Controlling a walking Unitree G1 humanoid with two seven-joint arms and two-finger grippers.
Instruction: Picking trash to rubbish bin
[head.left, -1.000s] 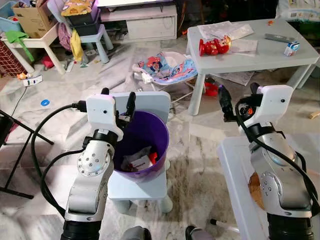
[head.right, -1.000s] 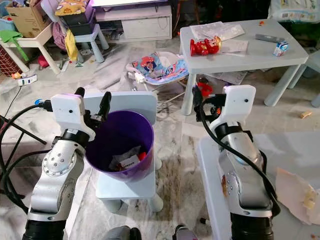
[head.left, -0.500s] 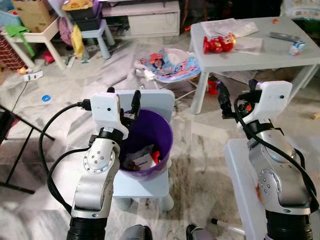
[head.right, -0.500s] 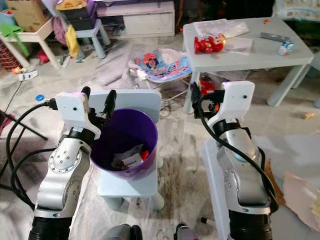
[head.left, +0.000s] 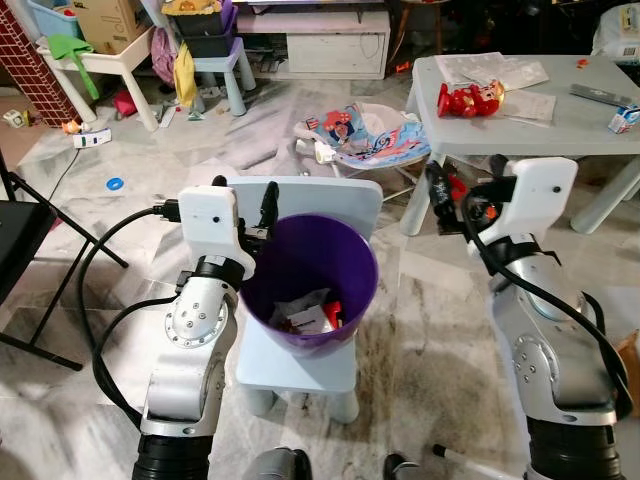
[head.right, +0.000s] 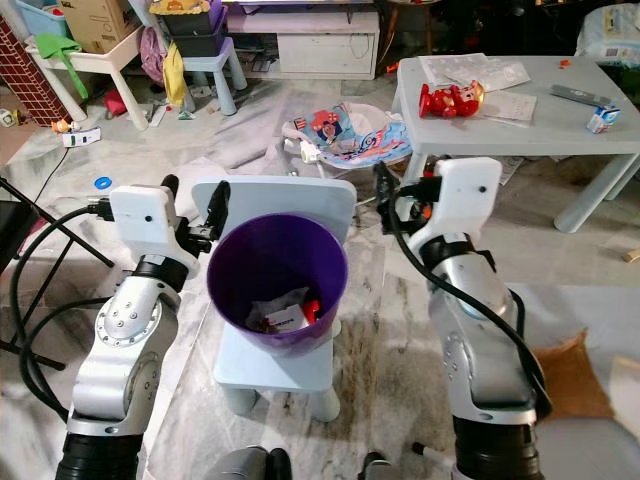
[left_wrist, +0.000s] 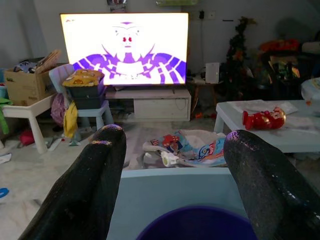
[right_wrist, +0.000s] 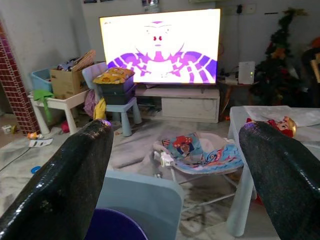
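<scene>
Purple bin (head.left: 312, 272) with trash (head.left: 308, 316) inside, on a small blue chair (head.left: 300, 365).
Left gripper (head.left: 243, 205) hangs just beside the bin's rim, fingers spread, empty; right gripper (head.right: 383, 196), released too, hangs near the bin's other side.

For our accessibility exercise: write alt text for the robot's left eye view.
A purple bin holding scraps stands on a small pale chair, with the left gripper open at its rim. The right gripper, also open, is raised beside it.
</scene>
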